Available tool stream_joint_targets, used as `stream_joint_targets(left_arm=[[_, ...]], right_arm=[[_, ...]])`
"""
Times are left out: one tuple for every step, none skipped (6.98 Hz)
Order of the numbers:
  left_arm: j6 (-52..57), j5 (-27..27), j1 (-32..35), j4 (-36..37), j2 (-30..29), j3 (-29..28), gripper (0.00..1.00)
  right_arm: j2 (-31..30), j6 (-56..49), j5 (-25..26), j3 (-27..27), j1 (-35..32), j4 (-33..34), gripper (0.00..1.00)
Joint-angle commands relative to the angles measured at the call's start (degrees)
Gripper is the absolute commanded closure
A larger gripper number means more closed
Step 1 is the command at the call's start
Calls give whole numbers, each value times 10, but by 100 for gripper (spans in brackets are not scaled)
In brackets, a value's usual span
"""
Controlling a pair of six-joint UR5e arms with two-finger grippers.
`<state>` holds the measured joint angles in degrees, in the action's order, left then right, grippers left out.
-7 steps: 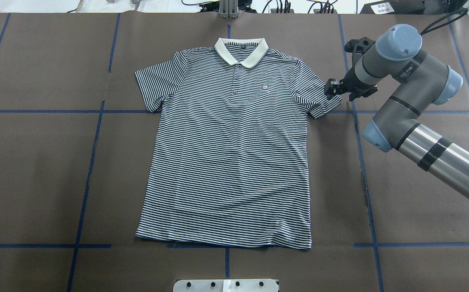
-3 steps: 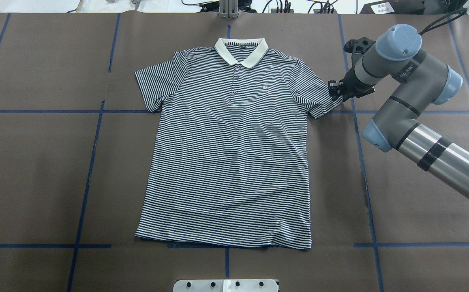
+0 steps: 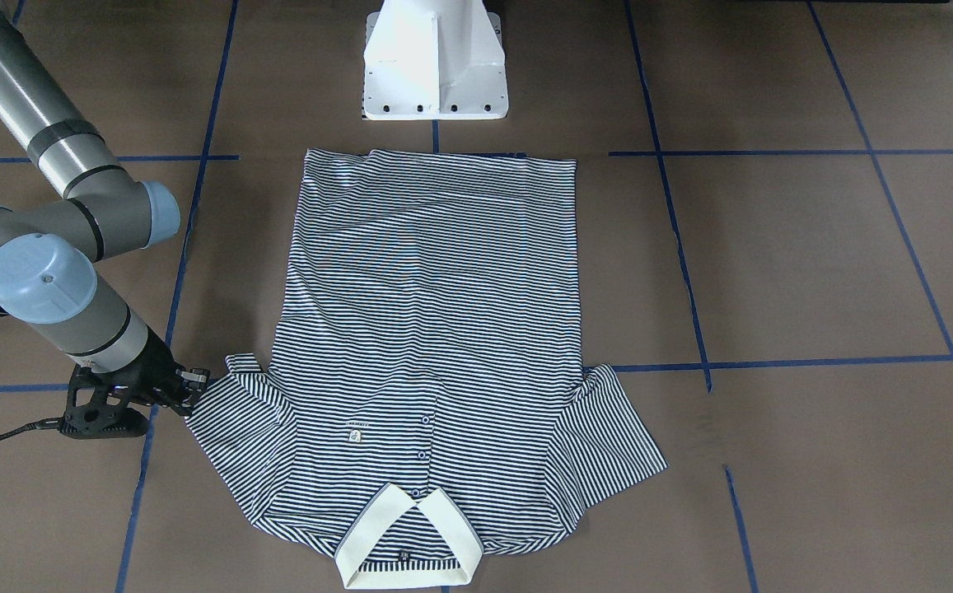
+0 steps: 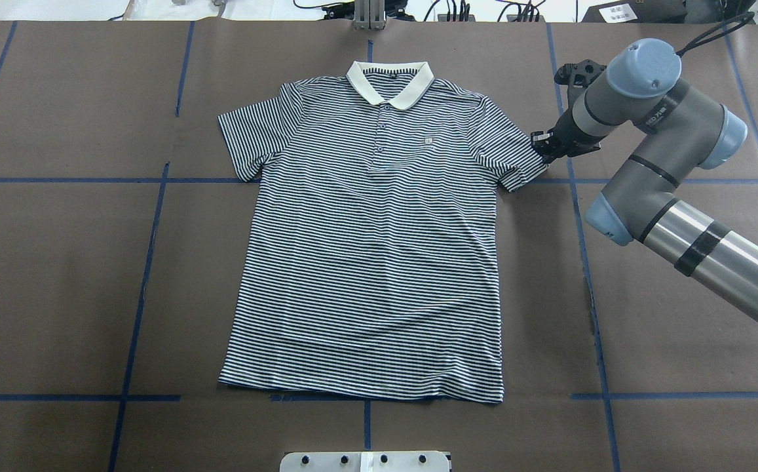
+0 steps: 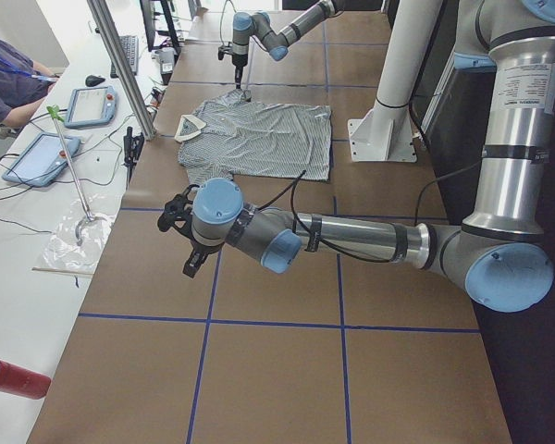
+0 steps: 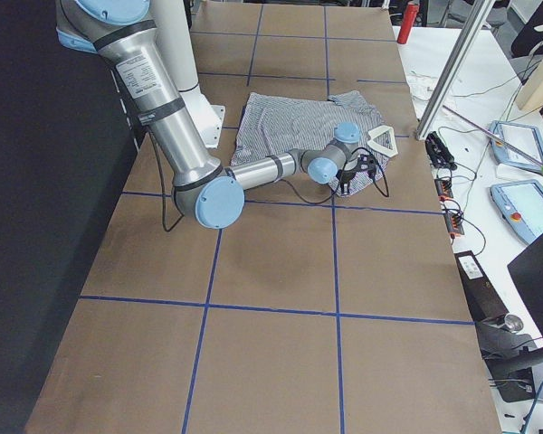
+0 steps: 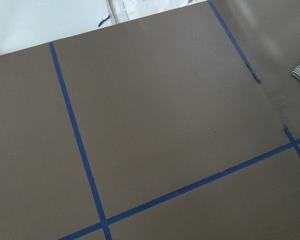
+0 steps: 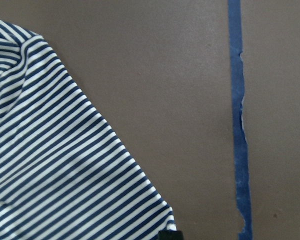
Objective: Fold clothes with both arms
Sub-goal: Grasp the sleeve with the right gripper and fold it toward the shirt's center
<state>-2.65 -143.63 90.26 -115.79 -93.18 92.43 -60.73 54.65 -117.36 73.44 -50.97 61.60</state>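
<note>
The clothes, one navy-and-white striped polo shirt with a cream collar, lie flat and face up on the brown table, collar away from the robot. My right gripper is low at the outer edge of the shirt's right-hand sleeve and looks shut on the hem; the right wrist view shows that sleeve with a black fingertip at its corner. In the front-facing view this gripper touches the sleeve tip. My left gripper hovers over bare table far from the shirt; it is open.
The white pedestal stands at the shirt's hem side. Blue tape lines cross the brown table cover. A side bench with tablets and a seated person runs along the far edge. A red cylinder lies on it.
My right gripper's fingers drew together at the sleeve edge. The sleeve tip moved a little with it. The rest of the shirt stayed put.
</note>
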Motion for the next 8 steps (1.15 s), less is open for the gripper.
stream_joint_targets(left_arm=[[-1, -15, 0, 1, -1, 1, 0], [-1, -15, 0, 1, -2, 0, 0], [-1, -15, 0, 1, -5, -1, 0], [-1, -15, 0, 1, -5, -1, 0], [-1, -14, 0, 1, -4, 0, 0], [-1, -15, 0, 0, -3, 0, 0], [0, -15, 0, 0, -2, 0, 0], [-1, -15, 0, 0, -2, 0, 0]], right_arm=[[3, 10, -2, 27, -2, -1, 100], [12, 14, -4, 52, -7, 0, 100], [22, 20, -6, 70, -7, 2, 100], [33, 37, -6, 76, -5, 5, 100], [60, 96, -4, 75, 2, 10, 100], [77, 116, 13, 74, 24, 18, 100], [110, 123, 66, 63, 52, 42, 100], [154, 141, 101, 22, 70, 56, 100]])
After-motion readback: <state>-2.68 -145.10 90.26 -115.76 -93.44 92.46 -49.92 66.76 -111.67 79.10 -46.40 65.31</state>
